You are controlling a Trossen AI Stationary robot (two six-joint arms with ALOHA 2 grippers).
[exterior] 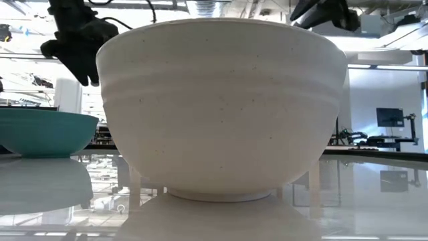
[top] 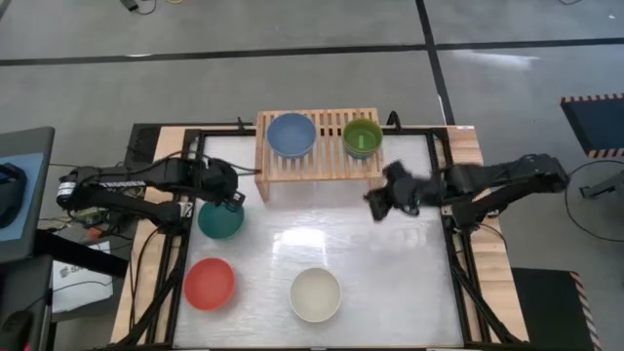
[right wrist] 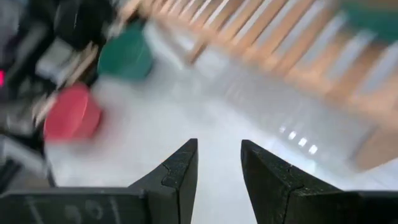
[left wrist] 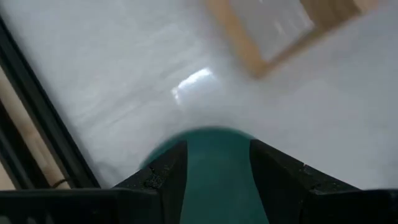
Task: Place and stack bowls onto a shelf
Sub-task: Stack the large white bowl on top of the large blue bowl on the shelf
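A dark teal bowl [top: 220, 220] stands on its base on the table, left of centre. My left gripper [top: 230, 196] hangs open above the bowl's far rim. In the left wrist view the teal bowl [left wrist: 214, 180] shows between the spread fingers of that gripper [left wrist: 217, 149], and the low view shows the left gripper [exterior: 75, 41] well clear above the teal bowl [exterior: 40, 130]. A slate blue bowl [top: 292, 135] and a lime green bowl [top: 362, 137] sit on the slatted shelf [top: 317, 168]. My right gripper [top: 376, 206] is open over the table near the shelf's right leg and holds nothing; its own view [right wrist: 219, 146] shows the shelf's slats and the teal and red-orange bowls across the table.
A red-orange bowl [top: 210, 283] and a cream-white bowl [top: 316, 294] stand near the table's near edge; the cream-white bowl [exterior: 221, 107] fills the low view. The table's right near part is bare. A black frame [top: 458, 283] borders the table.
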